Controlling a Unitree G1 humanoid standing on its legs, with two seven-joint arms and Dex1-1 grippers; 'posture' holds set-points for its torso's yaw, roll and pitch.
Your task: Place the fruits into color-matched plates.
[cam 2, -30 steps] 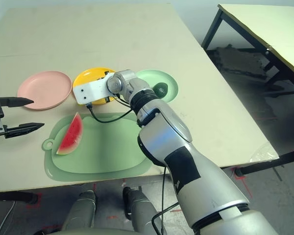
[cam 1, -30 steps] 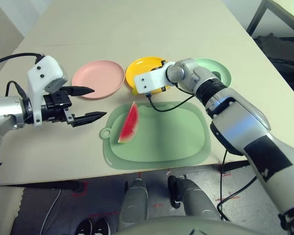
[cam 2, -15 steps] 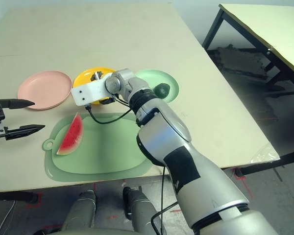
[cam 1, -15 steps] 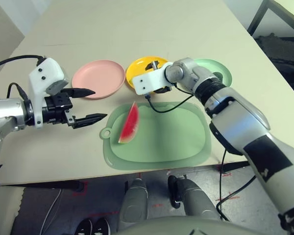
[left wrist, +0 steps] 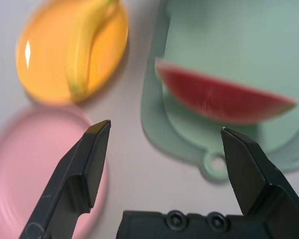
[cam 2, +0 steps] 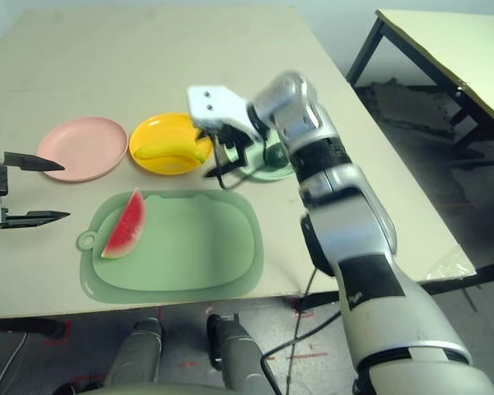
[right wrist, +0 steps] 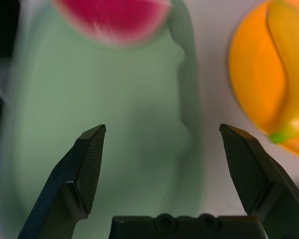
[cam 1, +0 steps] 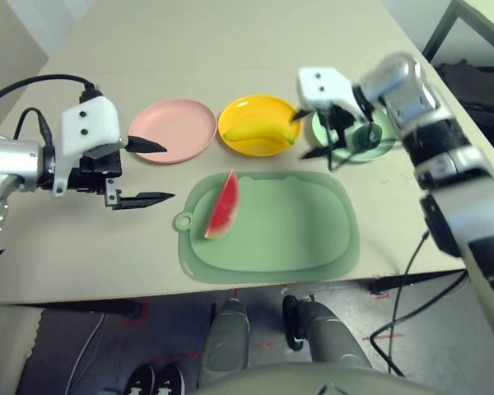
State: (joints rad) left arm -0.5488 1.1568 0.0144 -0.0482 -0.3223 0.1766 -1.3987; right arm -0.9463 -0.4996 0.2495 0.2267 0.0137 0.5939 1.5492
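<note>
Yellow toy banana [cam 1: 260, 132] lies in the orange-yellow plate [cam 1: 259, 108], between the bare pink plate [cam 1: 181, 127] and the mint green plate [cam 1: 385, 145]. A red watermelon wedge [cam 1: 223, 206] rests on the pale green cutting mat [cam 1: 288, 234]. The right gripper [cam 1: 314, 134] hovers, fingers apart, beside the green plate; the left gripper [cam 1: 152, 172] hangs spread and empty left of the mat.

You see a red watermelon wedge [cam 1: 222, 206] with a green rind on a pale green cutting mat [cam 1: 288, 239]. A yellow banana [cam 1: 259, 132] lies in the orange-yellow plate [cam 1: 237, 118]. The neighbouring plates are plain pink [cam 1: 177, 130] and mint green [cam 1: 379, 146]; a dark green avocado [cam 2: 272, 151] sits in the mint one. The table [cam 1: 230, 49] is beige. Both grippers' fingers [cam 1: 148, 146] are black, on white housings.
</note>
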